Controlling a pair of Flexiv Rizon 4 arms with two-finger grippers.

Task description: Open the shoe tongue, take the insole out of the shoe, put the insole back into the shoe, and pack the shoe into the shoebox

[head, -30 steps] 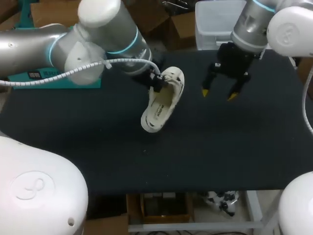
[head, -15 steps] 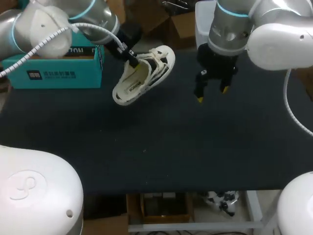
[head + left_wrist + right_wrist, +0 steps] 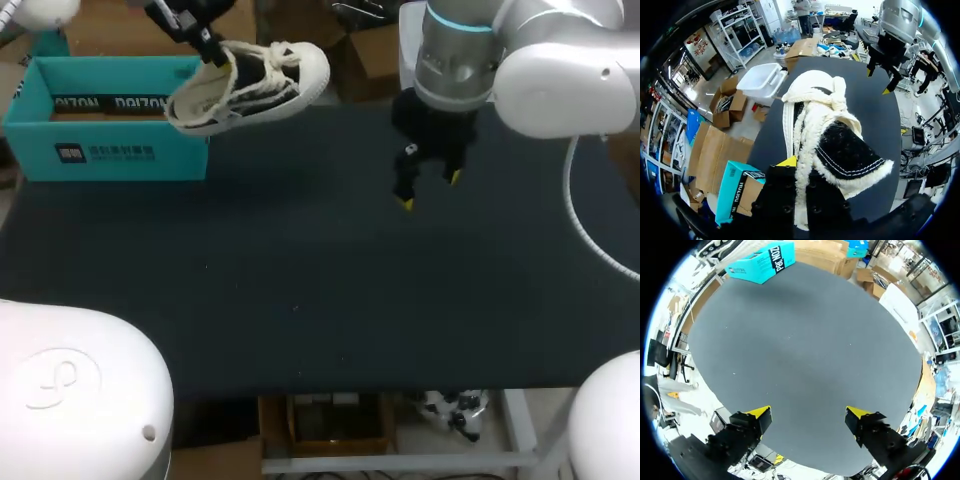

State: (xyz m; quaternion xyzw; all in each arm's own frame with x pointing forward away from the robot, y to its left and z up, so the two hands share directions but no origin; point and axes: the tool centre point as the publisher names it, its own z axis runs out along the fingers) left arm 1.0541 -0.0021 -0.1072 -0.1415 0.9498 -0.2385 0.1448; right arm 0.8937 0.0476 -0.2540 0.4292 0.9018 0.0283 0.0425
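Gripping the shoe (image 3: 250, 85) by its rim, the left end effector (image 3: 212, 55) was clamped on it and held it in the air over one end of the shoebox (image 3: 100, 152), likely ready for lowering in. The right end effector (image 3: 430, 190) hung empty above the tabletop (image 3: 350, 290), fingers apart, well clear of the shoe.

Left arm (image 3: 30, 10): enters at the far left corner, raised; left gripper (image 3: 208, 48) clamped on the shoe (image 3: 255, 85), carried in the air; right arm (image 3: 540, 70): enters from the right, wrist pointing downward; right gripper (image 3: 430, 190) fingers spread apart, yellow tips bare.
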